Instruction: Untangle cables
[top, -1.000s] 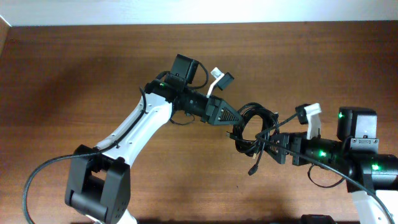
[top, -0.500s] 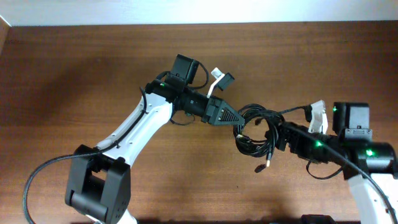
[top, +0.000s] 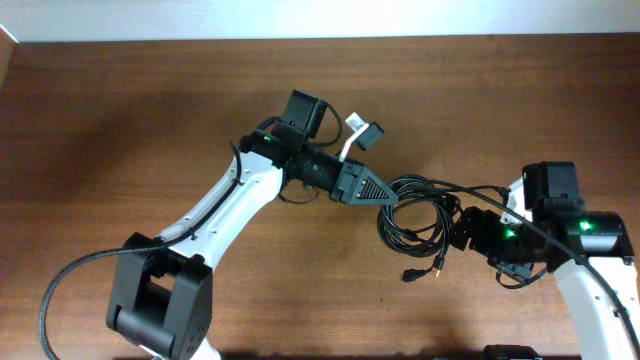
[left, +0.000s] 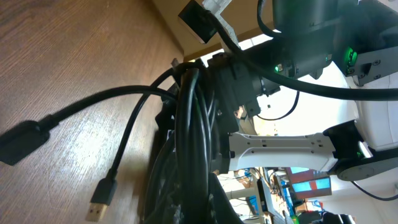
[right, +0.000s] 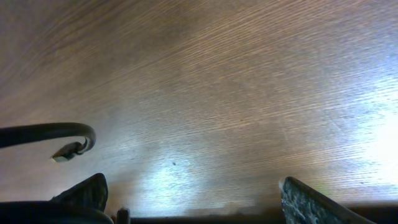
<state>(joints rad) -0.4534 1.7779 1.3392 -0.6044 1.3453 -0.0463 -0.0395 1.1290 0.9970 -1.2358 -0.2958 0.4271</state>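
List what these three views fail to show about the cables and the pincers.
- Overhead: how many cables form the bundle; strands overlap, too thin to count.
- Left wrist: fingers of the left pincer; the bundle crowds the lens and covers them.
- Right wrist: where the curved strand leads; the left edge cuts it off.
- Right wrist: most of the open right pincer; the bottom edge cuts it.

Overhead cam sits high, looking straight down at the brown wooden table (top: 150, 120), far enough back to fit both arms, with the tangled bundle of thin black cables (top: 415, 210) a bit right of centre. Left wrist cam is jammed right up against that bundle (left: 193, 137), rolled sideways, facing past it to the white-and-black right arm (left: 286, 144), which overhead catches too (top: 590, 290). Right wrist cam skims low over bare wood (right: 236, 93) beside the bundle.
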